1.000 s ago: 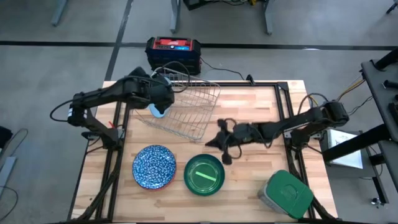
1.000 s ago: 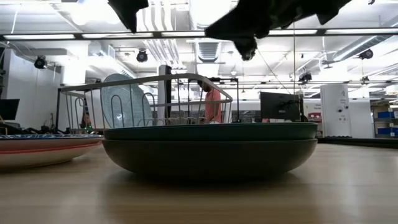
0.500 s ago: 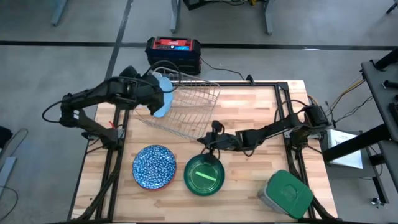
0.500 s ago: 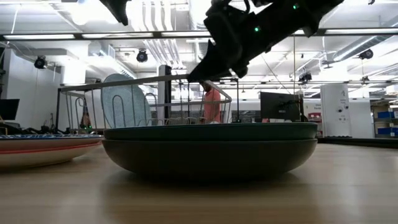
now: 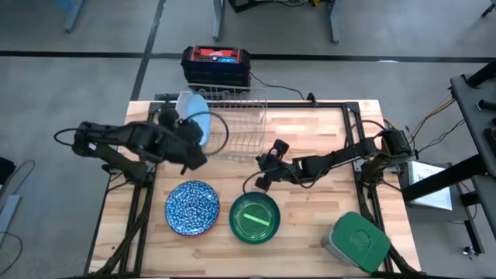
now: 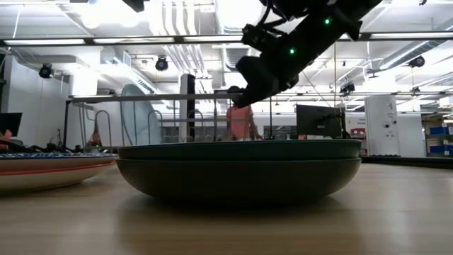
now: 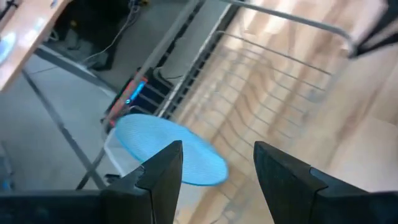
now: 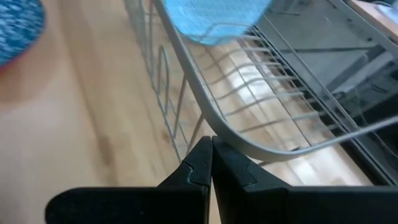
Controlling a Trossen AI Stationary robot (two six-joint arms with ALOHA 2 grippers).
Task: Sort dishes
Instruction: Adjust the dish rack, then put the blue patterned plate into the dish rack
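Note:
A light blue plate [image 5: 192, 108] stands on edge between the wires at the left end of the wire rack [image 5: 232, 124]; it also shows in the left wrist view [image 7: 171, 152]. My left gripper [image 5: 192, 151] is open and empty, just near of the plate [image 7: 217, 155]. My right gripper [image 5: 267, 164] is shut at the rack's near right corner [image 8: 211, 146]. A blue patterned plate [image 5: 191, 208] and a dark green bowl [image 5: 254, 218] with lime green inside lie flat near the table's front. My right gripper has its shut fingertips against the rack's top rim at the near right corner [image 8: 239, 144]. The fingers come at it roughly level from the table's right side. The rack stands on the table.
A square grey container with a green lid [image 5: 356, 242] sits at the near right corner. A red and black box [image 5: 215, 66] stands on the floor beyond the far edge. Bare wood [image 5: 318, 124] lies right of the rack. A person [image 6: 241, 120] shows in the room behind.
The rack has swung from a slant to square with the table's far edge, carrying the light blue plate toward the far left. My left gripper has drawn back from the rack toward the near edge. My right gripper has gone toward the far edge to the rack's near right corner.

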